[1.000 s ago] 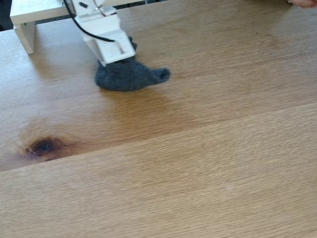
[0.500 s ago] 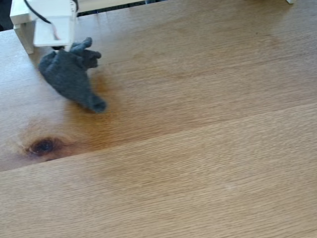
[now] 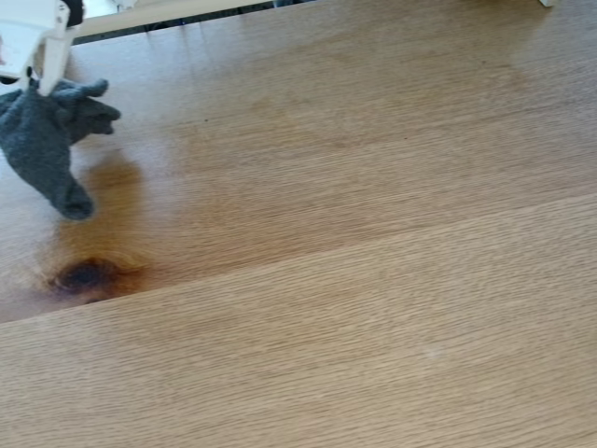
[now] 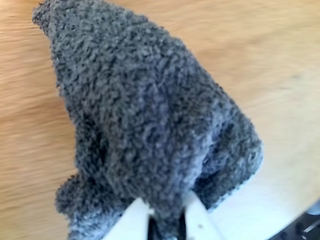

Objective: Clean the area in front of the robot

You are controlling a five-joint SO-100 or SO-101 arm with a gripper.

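Note:
A grey fluffy cloth (image 3: 45,140) hangs at the far left of the fixed view, above the light-brown wooden tabletop (image 3: 354,233). The white arm's gripper (image 3: 37,82) is shut on the cloth's upper end, near the frame's top left corner. In the wrist view the cloth (image 4: 150,125) dangles in front of the camera, and the two white fingertips (image 4: 200,222) pinch it at the bottom edge, with the gripper (image 4: 167,220) closed around the fabric. The tabletop's dark knot (image 3: 82,274) lies just below the cloth's tail.
A white shelf-like frame (image 3: 168,9) runs along the table's back edge at the top left. An amber-toned patch (image 3: 187,224) spreads right of the knot. The wide planks stretch to the right and toward the front.
The arm has swung left across the table with the grey cloth in its grip. The cloth went from lying near the top centre-left to hanging at the far left edge.

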